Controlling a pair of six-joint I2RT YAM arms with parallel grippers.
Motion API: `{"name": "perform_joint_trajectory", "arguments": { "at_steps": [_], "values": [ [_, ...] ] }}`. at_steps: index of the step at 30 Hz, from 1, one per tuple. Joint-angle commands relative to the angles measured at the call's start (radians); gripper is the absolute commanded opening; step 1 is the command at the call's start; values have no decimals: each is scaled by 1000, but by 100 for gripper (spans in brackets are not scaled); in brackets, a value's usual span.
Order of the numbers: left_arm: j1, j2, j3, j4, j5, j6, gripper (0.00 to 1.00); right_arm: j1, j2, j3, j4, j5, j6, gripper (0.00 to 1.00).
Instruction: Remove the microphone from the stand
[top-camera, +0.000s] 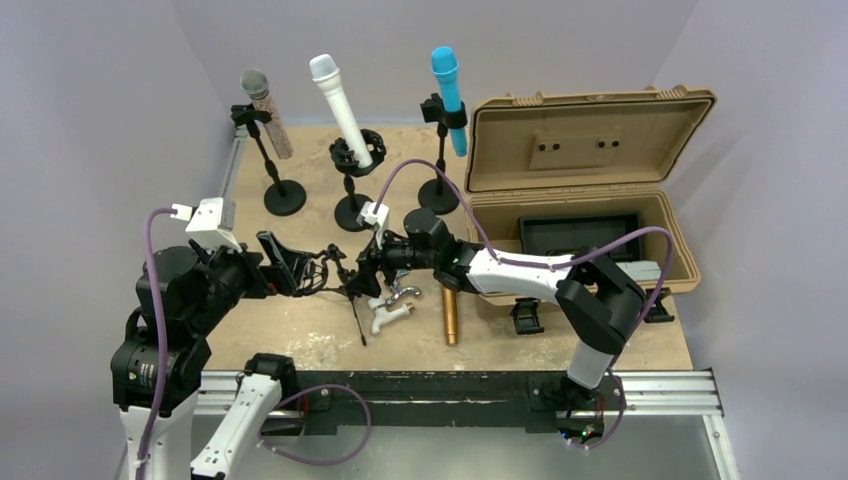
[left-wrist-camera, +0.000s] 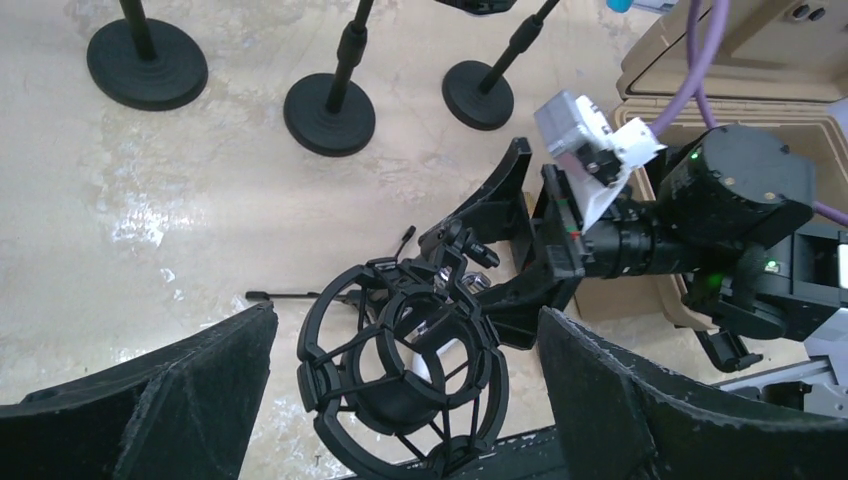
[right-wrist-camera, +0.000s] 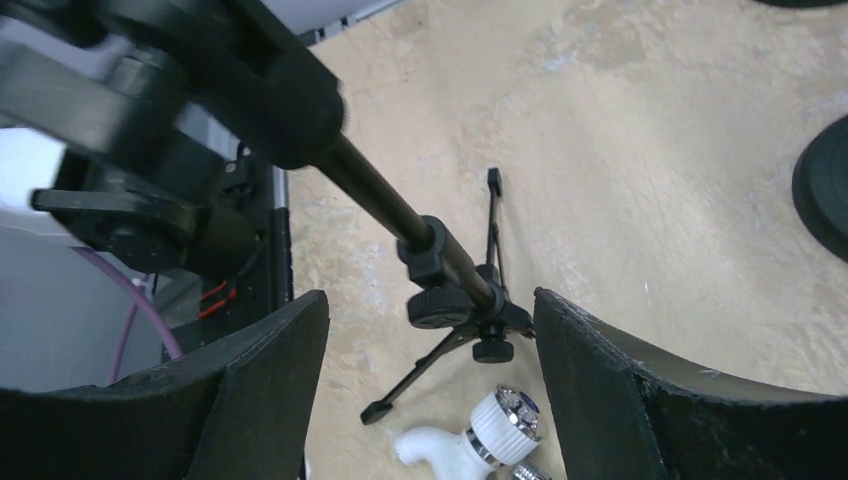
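A small black tripod stand (top-camera: 345, 280) with a round shock mount (left-wrist-camera: 405, 370) leans between my two arms. The mount's ring is empty. A gold microphone (top-camera: 450, 315) lies flat on the table just right of the stand. My left gripper (left-wrist-camera: 405, 315) is open wide, with the mount between its fingers and touching neither. My right gripper (right-wrist-camera: 430, 300) is open around the stand's pole (right-wrist-camera: 380, 195) and leg hub (right-wrist-camera: 480, 305), which sits close to the right finger.
Three upright stands at the back hold a grey microphone (top-camera: 262, 105), a white one (top-camera: 340, 110) and a blue one (top-camera: 448, 85). An open tan case (top-camera: 590, 170) stands at the right. A white and chrome fitting (right-wrist-camera: 490, 430) lies under the right gripper.
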Motion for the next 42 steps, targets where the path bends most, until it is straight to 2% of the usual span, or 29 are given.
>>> {"name": "perform_joint_trajectory", "arguments": {
  "at_steps": [1,7,14,17,20,22,27,30,34,37,42],
  "values": [
    [2,-12,-20,135,10,15,100,-1,21,61,-14,73,-4,73],
    [3,-40,-12,220,-39,1,100,0,34,77,-8,95,1,61],
    [2,-63,-17,218,-58,-4,100,7,27,59,-2,118,-13,44],
    [2,-67,-18,204,-71,6,100,21,20,38,16,122,-26,43],
    [2,-71,-14,190,-84,16,100,37,18,27,18,149,-41,48],
    [3,-73,-11,181,-91,18,100,39,17,22,19,167,-45,46],
    [2,-76,-6,168,-101,23,100,51,-3,-1,35,232,-52,28],
    [2,-78,-1,164,-111,23,100,80,-20,-18,57,324,-79,18],
    [2,-86,0,170,-124,20,100,154,-17,-38,102,565,-151,1],
    [2,-90,2,169,-129,18,100,204,1,-54,162,764,-211,0],
    [3,-102,-5,163,-140,18,100,300,43,-70,266,951,-319,0]
  ]
}}
